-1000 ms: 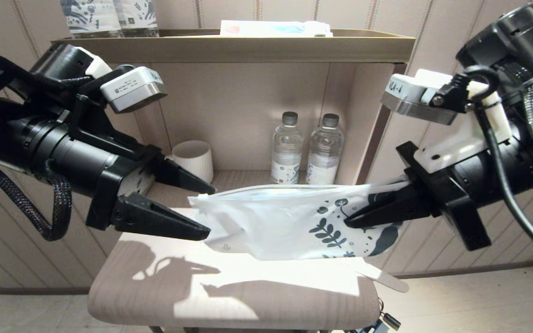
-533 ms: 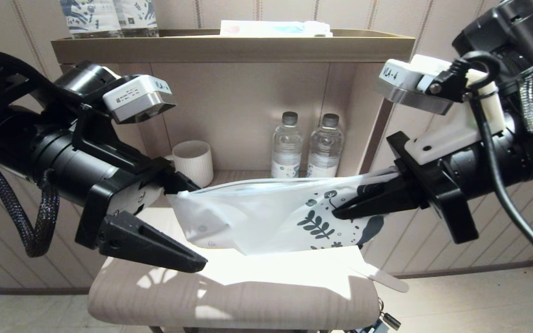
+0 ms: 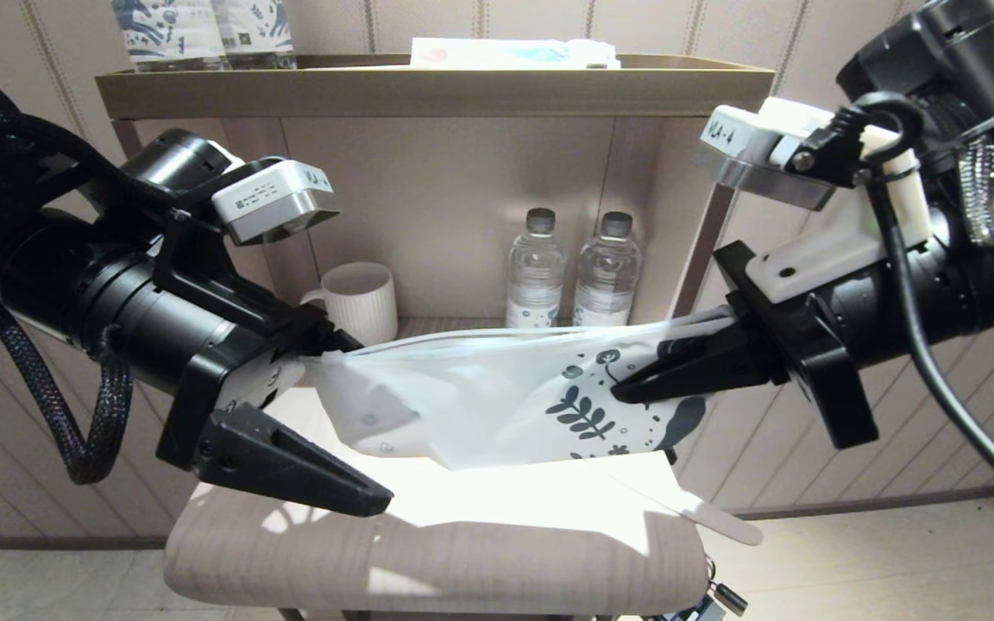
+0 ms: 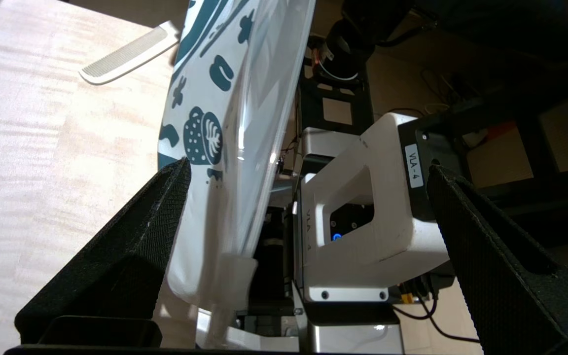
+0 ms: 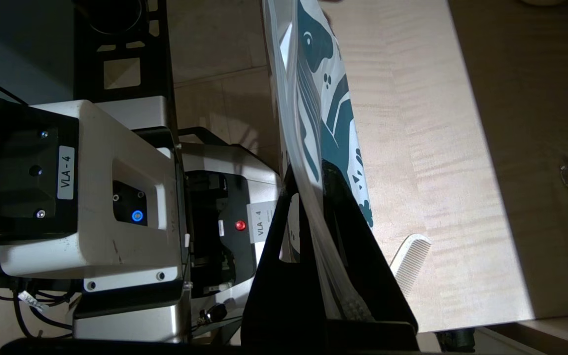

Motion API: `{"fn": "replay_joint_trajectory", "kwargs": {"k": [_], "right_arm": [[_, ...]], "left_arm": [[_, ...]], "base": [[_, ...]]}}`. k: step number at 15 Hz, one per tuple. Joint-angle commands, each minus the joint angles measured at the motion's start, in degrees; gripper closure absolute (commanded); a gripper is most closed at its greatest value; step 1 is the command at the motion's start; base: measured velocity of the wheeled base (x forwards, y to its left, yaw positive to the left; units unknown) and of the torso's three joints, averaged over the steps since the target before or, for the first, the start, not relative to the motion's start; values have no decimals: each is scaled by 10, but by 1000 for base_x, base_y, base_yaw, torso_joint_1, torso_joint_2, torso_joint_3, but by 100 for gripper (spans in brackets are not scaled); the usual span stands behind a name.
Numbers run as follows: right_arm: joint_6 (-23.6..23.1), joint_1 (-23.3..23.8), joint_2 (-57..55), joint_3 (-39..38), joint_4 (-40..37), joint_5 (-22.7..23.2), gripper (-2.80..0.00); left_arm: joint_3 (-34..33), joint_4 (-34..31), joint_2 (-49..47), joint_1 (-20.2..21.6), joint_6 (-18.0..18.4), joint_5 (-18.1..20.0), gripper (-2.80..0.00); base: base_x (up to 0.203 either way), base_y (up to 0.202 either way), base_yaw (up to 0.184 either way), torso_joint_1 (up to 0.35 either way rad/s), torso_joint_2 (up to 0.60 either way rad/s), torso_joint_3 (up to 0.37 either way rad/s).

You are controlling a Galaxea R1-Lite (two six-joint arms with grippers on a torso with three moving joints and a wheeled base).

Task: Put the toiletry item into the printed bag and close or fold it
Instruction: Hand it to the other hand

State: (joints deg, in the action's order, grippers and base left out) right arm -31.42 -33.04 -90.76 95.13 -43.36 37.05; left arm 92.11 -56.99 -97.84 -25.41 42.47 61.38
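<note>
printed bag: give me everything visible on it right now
The bag is a flat white, partly see-through plastic pouch with a dark teal leaf-and-flower print at one end and a strip along its top edge. It hangs in the air, lengthwise, above the table. The right pincer is shut on its printed end. Its plain end sits between the fingers of the open left pincer. The comb lies on the table, outside it.

Bag (image 3: 497,397) stretched across the middle above the stool (image 3: 428,552), right gripper (image 3: 626,392) clamped on its printed end, left gripper (image 3: 350,423) spread wide at the other end, comb (image 3: 713,517) at the stool's right edge, cup (image 3: 363,297) and bottles (image 3: 570,276) blocking the shelf behind, open seat in front.
</note>
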Motion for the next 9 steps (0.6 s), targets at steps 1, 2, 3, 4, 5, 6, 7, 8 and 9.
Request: {"fn": "replay_joint_trajectory", "kwargs": {"k": [1,2,3,4,5,6,7,8,9], "right_arm": [[-2,1,2,-6,-2,2,0],[-2,3,2,-7,-2,2,0],[-2,4,2,-7,-2,3,0],[-1,4,2,-7,-2,2,0],[-1,4,3,-6,-2,3,0],[-1,4,5,-6,-2,3,0],[-2,5,6,-4,-2,3,0],[-1,5,8,-4,-2,3,0],[-1,5,8,-3,-2,3,0]], "left_arm": [[0,-3,-1,0,2,3,-280],[0,-3,1,0,2,3,-280],[0,-4,1,0,2,2,-280],[-1,-4,1,0,2,1,-280],[-2,-4,1,0,3,1,-280],[-2,-3,0,0,3,1,-280],[-5,-1,-1,0,3,1,-280],[-5,-1,-2,1,3,0,-280],[-5,0,-2,0,3,-1,-280]], "base": [[0,0,0,0,0,0],[0,0,0,0,0,0],[0,0,0,0,0,0],[0,0,0,0,0,0],[0,0,0,0,0,0],[0,0,0,0,0,0],[0,0,0,0,0,0],[0,0,0,0,0,0],[0,0,0,0,0,0]]}}
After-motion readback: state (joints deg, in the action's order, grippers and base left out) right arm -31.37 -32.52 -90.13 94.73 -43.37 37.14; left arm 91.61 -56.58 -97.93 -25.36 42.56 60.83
